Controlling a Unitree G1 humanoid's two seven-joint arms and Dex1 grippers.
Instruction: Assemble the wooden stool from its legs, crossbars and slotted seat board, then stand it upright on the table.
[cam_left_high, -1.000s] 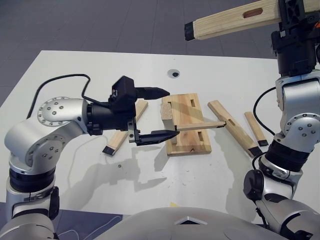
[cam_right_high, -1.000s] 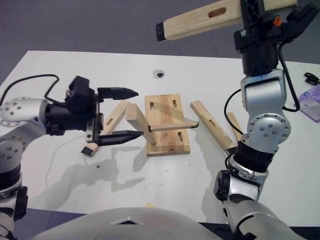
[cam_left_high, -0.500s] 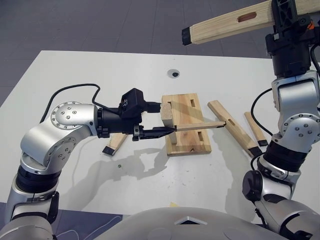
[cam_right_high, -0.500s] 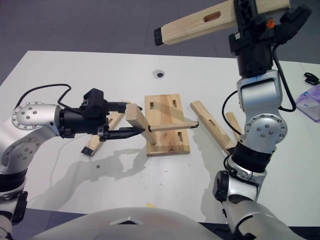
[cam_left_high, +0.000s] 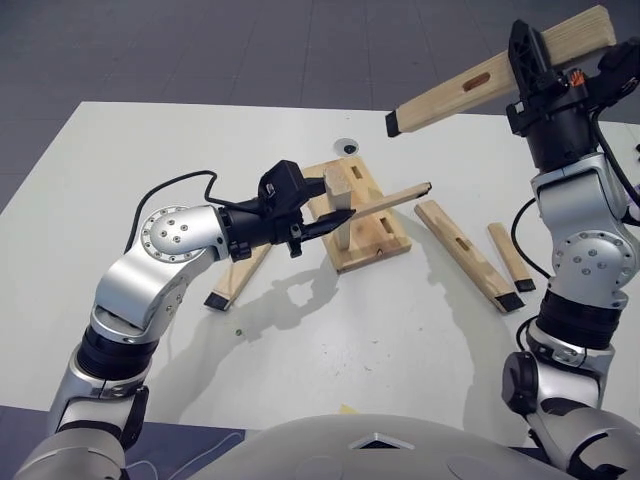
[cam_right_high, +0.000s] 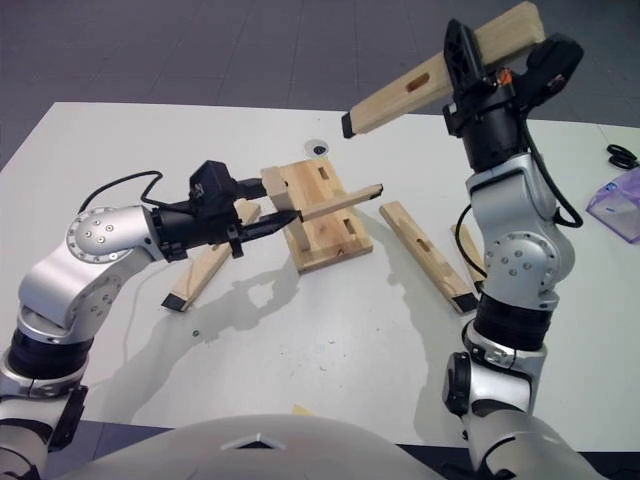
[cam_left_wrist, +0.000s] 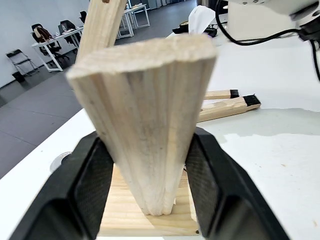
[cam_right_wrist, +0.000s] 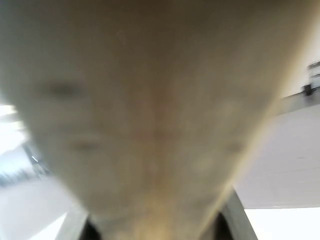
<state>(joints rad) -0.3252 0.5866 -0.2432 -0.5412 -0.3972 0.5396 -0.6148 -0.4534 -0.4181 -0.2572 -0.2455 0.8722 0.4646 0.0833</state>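
Left wrist view: the left gripper (cam_left_wrist: 145, 192) is clamped on an upright leg (cam_left_wrist: 145, 115), pads pressed to both its sides, and that leg stands on the slotted seat board (cam_left_high: 385, 240) at centre frame. A crossbar (cam_left_high: 395, 195) juts from it toward the right. Upper right, the right gripper (cam_left_high: 530, 70) grips a second leg (cam_left_high: 465, 88) high above the table (cam_left_high: 150, 150); loose wooden pieces (cam_left_high: 465, 255) lie at right

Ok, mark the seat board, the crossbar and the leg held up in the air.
seat board (cam_left_high: 375, 240): left eye view, bare upward face.
crossbar (cam_left_high: 392, 197): left eye view, middle of its length.
raised leg (cam_left_high: 440, 102): left eye view, near its black-capped end.
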